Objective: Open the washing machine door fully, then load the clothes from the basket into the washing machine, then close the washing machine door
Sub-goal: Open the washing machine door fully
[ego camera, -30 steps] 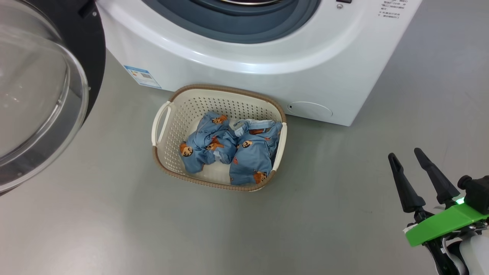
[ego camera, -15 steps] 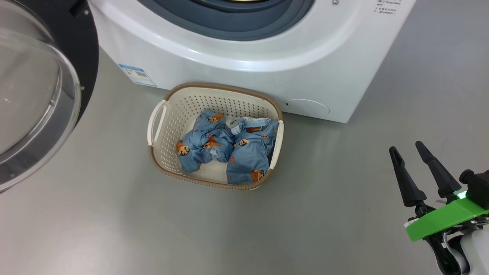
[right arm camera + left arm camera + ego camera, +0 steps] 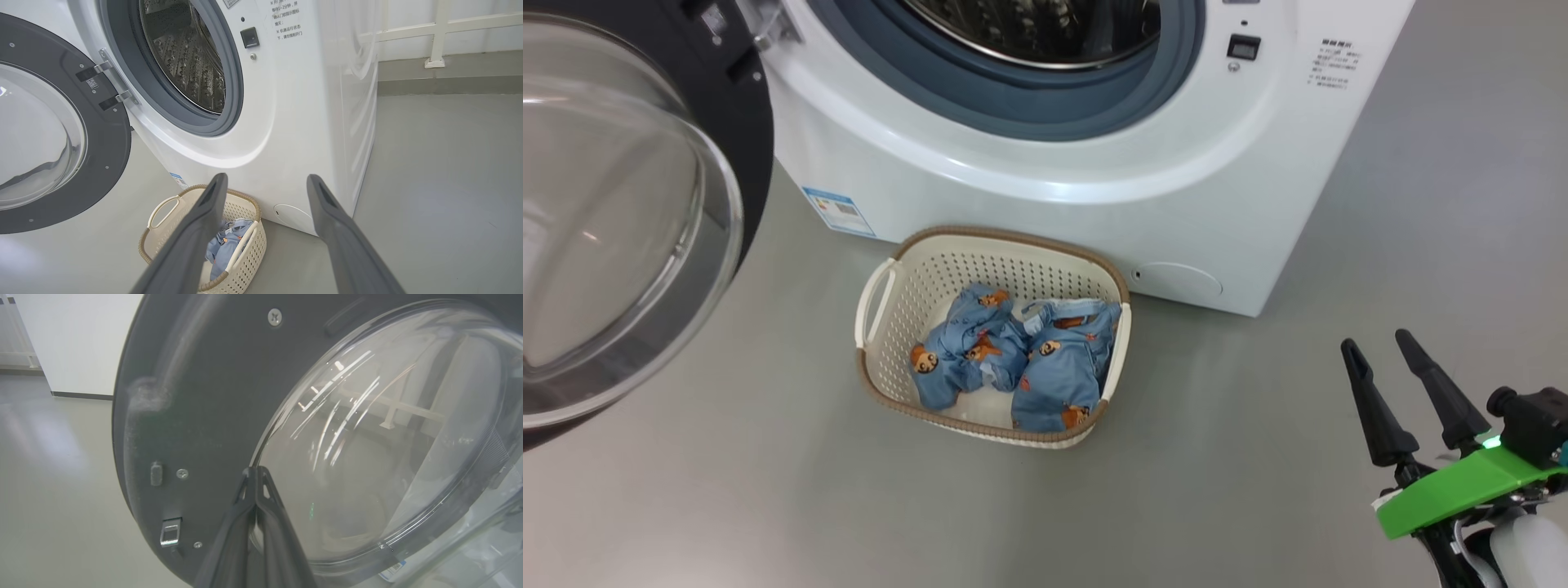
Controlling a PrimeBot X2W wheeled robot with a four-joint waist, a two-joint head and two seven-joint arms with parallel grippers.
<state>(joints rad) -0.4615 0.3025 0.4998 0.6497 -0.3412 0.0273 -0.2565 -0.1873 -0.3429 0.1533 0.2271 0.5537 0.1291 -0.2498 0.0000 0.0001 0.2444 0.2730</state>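
Right gripper (image 3: 1375, 341) hovers right of the basket (image 3: 996, 235), fingers spread, pointing at the washer (image 3: 1054, 196). Left gripper (image 3: 255, 473), fingers pressed together, points at the inner face of the open door (image 3: 196, 396). Clothes (image 3: 1013, 359) lie in the basket

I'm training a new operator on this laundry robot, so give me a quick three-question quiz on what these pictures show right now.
1. True or false: the washing machine door stands open.
2. Multiple choice: the bear-print clothes lie A) in the drum, B) in the basket, C) on the floor.
3. Fill in the blank: the right gripper holds nothing and its fingers are ____ (open or shut).

Key: 1 true. 2 B. 3 open.
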